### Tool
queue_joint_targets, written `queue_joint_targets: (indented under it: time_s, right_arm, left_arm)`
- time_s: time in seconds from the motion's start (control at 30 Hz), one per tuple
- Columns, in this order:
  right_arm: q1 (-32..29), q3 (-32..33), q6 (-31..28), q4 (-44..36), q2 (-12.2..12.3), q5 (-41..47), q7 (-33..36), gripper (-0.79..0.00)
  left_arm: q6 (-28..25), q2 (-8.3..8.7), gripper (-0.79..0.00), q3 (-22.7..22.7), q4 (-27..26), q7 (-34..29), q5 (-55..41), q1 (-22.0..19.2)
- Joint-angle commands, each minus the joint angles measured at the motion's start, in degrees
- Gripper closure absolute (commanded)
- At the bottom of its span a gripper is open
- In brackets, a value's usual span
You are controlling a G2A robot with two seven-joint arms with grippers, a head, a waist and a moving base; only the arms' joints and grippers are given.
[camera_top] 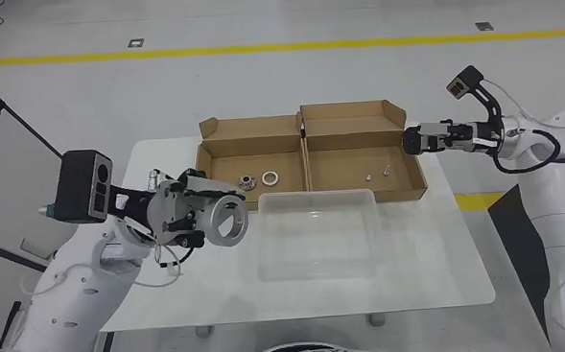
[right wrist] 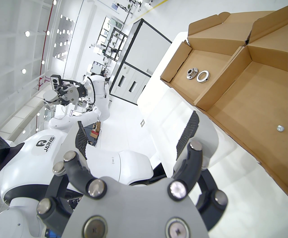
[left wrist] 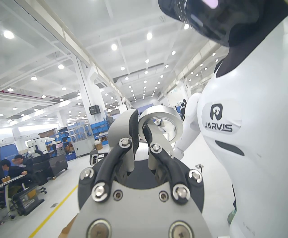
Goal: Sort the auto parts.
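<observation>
— Where is the big part sitting right now?

— The large metal ring (camera_top: 229, 221) is hanging in the left gripper (camera_top: 211, 216), off the tabletop (camera_top: 431, 264). It is hanging near the left side of the clear bin (camera_top: 266, 236).

— How is that gripper holding it?

— It is clamping the ring's wall. One finger (left wrist: 134, 126) is pressing on the outside, and the other is sitting inside the bore. The ring is standing on edge, with its opening facing sideways.

— And the other arm?

— The right gripper (camera_top: 412, 140) is hovering toward the far right corner of the tabletop, just beside the right wall of the right-hand box (camera_top: 413, 184). Its jaws are standing wide apart, gripping nothing.

— What is lying in the boxes?

— Two open cardboard boxes are sitting side by side along the far edge. In the left-hand box (camera_top: 226, 169), a flanged hub (camera_top: 247, 183) and a smaller ring (camera_top: 271, 178) are lying close together on the floor, around the middle of the box's width. In the right-hand box, a small bolt (camera_top: 384, 170) is resting toward the right end.

— And the bin?

— It is sitting in the middle of the tabletop, just in front of the boxes.
</observation>
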Motion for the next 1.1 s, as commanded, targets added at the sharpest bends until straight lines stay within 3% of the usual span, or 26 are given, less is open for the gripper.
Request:
queue_joint_targets:
  time_s: [0.0,0.4,1.07]
  right_arm:
    - [0.00,0.00,0.00,0.00,0.00,0.02,0.00,-0.785]
    - [0.00,0.00,0.00,0.00,0.00,0.02,0.00,-0.785]
    - [0.00,0.00,0.00,0.00,0.00,0.02,0.00,-0.785]
  left_arm:
    - [0.00,0.04,0.000,-0.17,-0.38,0.11,-0.57,0.27]
    - [0.00,-0.35,0.000,-0.92,-1.32,5.41,-9.22,1.80]
    - [0.00,-0.31,0.000,-1.29,-2.78,2.60,-8.36,2.15]
